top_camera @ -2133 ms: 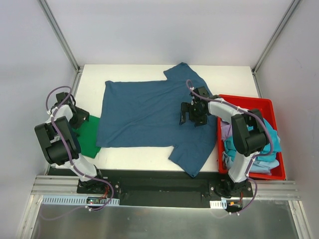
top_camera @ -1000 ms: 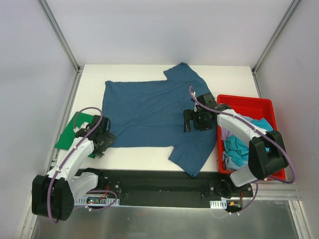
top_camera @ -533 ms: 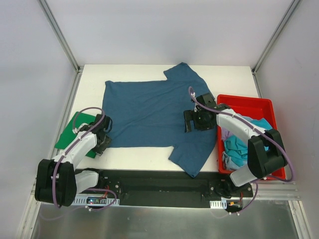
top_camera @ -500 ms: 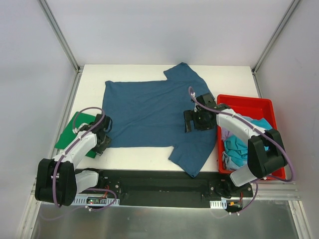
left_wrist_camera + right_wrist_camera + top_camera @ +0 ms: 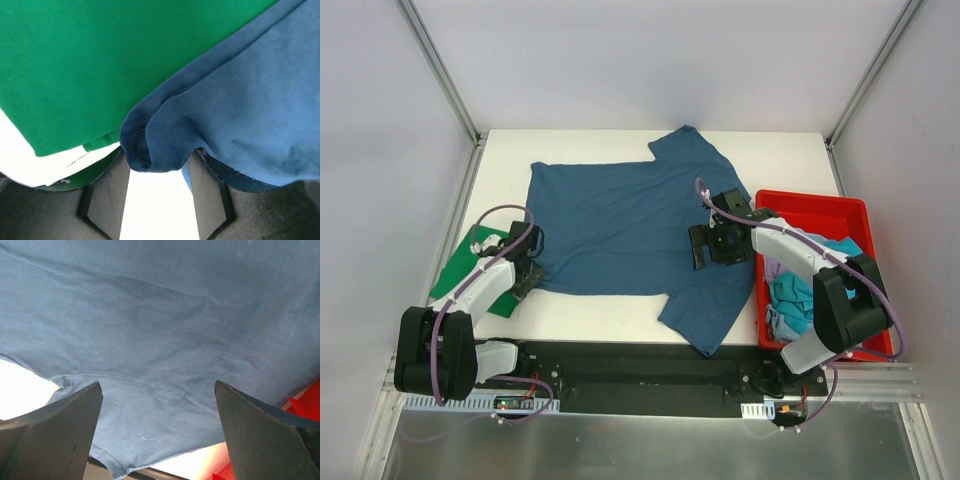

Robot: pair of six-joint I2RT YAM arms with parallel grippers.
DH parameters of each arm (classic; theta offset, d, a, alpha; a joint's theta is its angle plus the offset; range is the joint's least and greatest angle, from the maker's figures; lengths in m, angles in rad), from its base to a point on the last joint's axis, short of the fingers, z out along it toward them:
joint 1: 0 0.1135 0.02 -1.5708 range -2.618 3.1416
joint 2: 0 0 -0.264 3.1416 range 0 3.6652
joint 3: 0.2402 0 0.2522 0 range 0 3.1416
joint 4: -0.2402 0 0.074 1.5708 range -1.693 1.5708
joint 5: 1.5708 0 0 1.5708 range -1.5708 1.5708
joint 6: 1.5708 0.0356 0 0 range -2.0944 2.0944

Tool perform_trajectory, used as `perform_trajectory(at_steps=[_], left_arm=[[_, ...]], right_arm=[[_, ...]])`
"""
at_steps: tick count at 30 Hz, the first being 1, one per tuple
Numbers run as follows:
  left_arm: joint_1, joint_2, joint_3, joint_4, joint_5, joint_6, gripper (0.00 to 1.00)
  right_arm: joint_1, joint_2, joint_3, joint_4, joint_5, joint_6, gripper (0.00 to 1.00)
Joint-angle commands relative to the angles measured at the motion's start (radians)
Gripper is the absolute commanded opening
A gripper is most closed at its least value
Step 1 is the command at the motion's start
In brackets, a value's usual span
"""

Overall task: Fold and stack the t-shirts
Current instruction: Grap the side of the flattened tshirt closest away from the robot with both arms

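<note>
Table (image 5: 500, 160): blue tee (image 5: 610, 220), green tee (image 5: 455, 278), bin (image 5: 810, 198)

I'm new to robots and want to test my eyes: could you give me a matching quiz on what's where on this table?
Things:
1 dark blue t-shirt
2 green t-shirt
3 red bin
4 right gripper

Places or states:
A at the right edge, holding clothes
B spread across the middle
C open, above the blue shirt
D at the left edge

Pairs: 1-B, 2-D, 3-A, 4-C
</note>
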Motion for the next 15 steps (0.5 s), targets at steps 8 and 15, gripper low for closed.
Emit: perform_trajectory(at_steps=[8,15], left_arm=[[0.011,0.063,0.032,0.09,0.006,0.065,0.29],[0.018,0.081,0.055,0.088,0.017,0.082,0.0]], right_arm=[[-0.002,0.009,0.034,-0.023,0.017,-0.032,0.96],[-0.003,-0.023,0.02,-0.054,0.031,-0.034,0.96]])
